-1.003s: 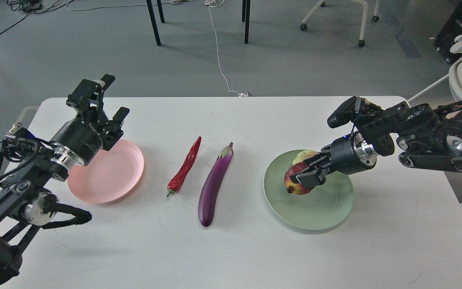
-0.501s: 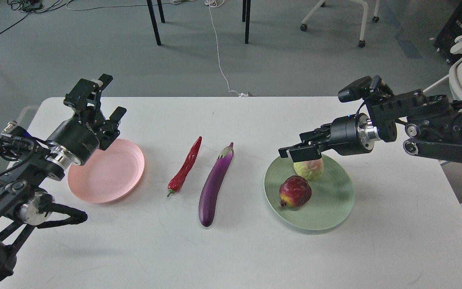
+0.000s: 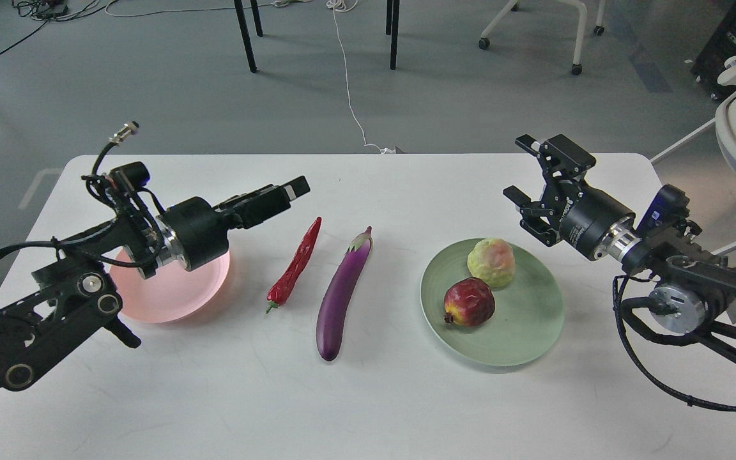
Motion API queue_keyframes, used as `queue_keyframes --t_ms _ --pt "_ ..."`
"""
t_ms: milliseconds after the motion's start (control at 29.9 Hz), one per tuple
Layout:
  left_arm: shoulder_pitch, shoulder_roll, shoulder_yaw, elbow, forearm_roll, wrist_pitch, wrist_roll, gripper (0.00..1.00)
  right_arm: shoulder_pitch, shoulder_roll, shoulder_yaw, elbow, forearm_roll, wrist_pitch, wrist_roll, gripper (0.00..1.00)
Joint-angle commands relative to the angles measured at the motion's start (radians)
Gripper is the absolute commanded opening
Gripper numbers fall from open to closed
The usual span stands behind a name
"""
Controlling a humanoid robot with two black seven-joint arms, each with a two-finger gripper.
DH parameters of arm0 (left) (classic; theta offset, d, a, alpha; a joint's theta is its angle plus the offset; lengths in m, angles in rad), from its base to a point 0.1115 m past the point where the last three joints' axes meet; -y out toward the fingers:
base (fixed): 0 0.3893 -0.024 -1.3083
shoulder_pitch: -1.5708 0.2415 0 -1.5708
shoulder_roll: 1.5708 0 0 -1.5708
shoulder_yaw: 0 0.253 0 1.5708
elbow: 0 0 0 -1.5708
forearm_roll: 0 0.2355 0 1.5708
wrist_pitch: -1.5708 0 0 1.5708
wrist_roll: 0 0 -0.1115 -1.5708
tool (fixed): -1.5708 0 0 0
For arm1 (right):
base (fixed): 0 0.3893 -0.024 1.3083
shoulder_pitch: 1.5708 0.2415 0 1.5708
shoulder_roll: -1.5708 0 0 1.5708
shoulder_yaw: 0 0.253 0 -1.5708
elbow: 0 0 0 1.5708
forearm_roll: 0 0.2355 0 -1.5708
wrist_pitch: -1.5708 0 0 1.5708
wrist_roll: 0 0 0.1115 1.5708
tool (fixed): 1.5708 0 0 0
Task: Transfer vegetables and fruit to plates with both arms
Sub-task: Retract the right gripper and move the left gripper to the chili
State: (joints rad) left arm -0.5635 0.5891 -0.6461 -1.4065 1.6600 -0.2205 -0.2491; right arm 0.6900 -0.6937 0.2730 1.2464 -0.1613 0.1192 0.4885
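Red chili (image 3: 294, 271) lies just ahead of my left tool (image 3: 276, 196), fingers not distinguishable; right tool (image 3: 534, 185) apart, empty. Thin chili may roll on my approach.

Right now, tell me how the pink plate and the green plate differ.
The pink plate is empty, while the green plate holds the pomegranate and the yellow-green fruit. The pink plate looks slightly smaller than the green plate. The left arm crosses over the pink plate's far side; the green plate is unobstructed, with the right gripper raised behind it. Both plates are round and shallow and sit on the white table.
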Motion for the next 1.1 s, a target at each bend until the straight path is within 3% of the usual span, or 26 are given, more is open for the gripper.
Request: queue_keyframes --t_ms 0,167,334,468,635,1069 --pt "-0.143 -0.003 0.195 0.099 0.180 0.000 0.007 0.99 -0.137 -0.029 0.136 0.004 0.015 0.092 0.000 0.94" --pt "-0.248 -0.052 0.348 0.263 0.222 0.003 0.017 0.97 -0.225 -0.052 0.213 0.014 0.017 0.120 0.000 0.94" --pt "-0.273 -0.110 0.401 0.377 0.276 0.006 0.019 0.93 -0.239 -0.055 0.226 0.016 0.016 0.120 0.000 0.94" --pt "-0.262 -0.129 0.404 0.389 0.279 0.004 0.027 0.87 -0.239 -0.055 0.230 0.014 0.016 0.120 0.000 0.94" --pt "-0.259 -0.161 0.417 0.419 0.279 0.006 0.088 0.81 -0.239 -0.055 0.230 0.016 0.016 0.120 0.000 0.94" --pt "-0.240 -0.172 0.437 0.439 0.285 0.004 0.094 0.72 -0.239 -0.056 0.236 0.016 0.016 0.120 0.000 0.94"
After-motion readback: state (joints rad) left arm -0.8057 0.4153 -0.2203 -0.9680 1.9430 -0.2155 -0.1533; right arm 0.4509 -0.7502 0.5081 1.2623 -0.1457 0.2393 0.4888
